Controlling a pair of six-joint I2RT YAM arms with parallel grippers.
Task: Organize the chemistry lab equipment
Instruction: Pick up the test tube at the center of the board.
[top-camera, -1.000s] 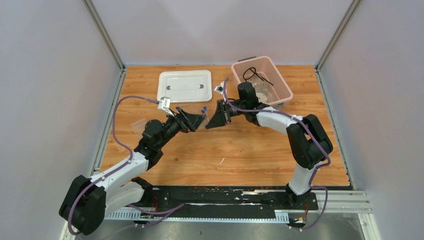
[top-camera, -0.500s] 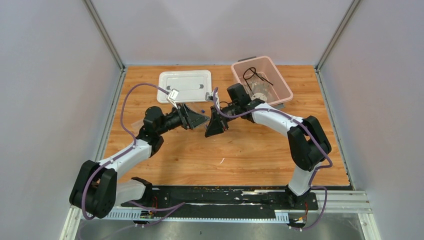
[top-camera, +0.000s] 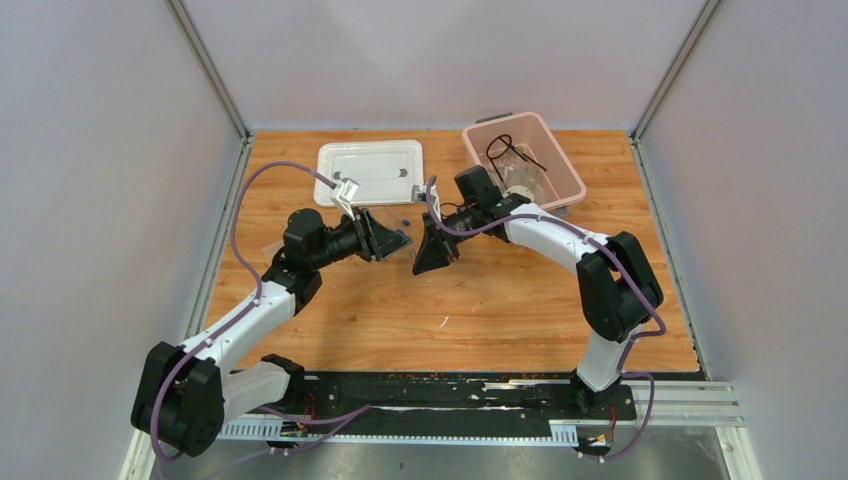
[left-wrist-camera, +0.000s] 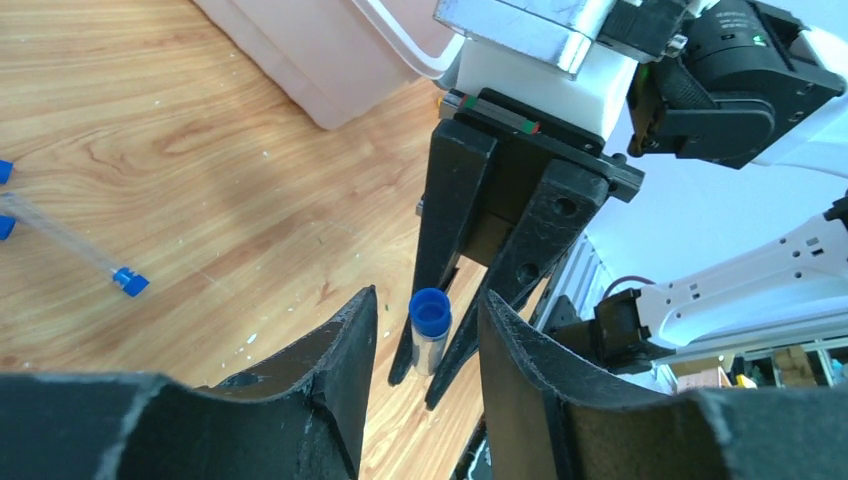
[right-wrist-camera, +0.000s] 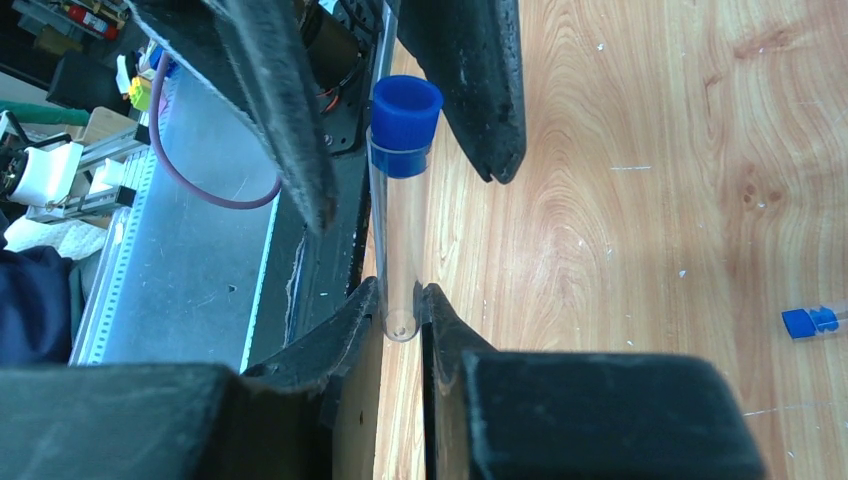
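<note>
Facing each other above the middle of the wooden table (top-camera: 500, 300), two robot grippers meet tip to tip. The right gripper (right-wrist-camera: 400, 300) is clamped on the bottom end of a tiny blue-capped tube (right-wrist-camera: 398, 220), holding it toward the left arm. The left gripper (left-wrist-camera: 425, 305) has its fingers apart, one on each side of the tube's blue cap, not touching it. A spare tube (left-wrist-camera: 60, 235) lies on the table beyond. At far right, a pink bin (top-camera: 565, 155) holds a black wire ring tripod (top-camera: 505, 148).

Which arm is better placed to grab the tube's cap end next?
Left. The left gripper straddles the cap, jaws open; the right gripper pinches the tube's bottom end.
</note>
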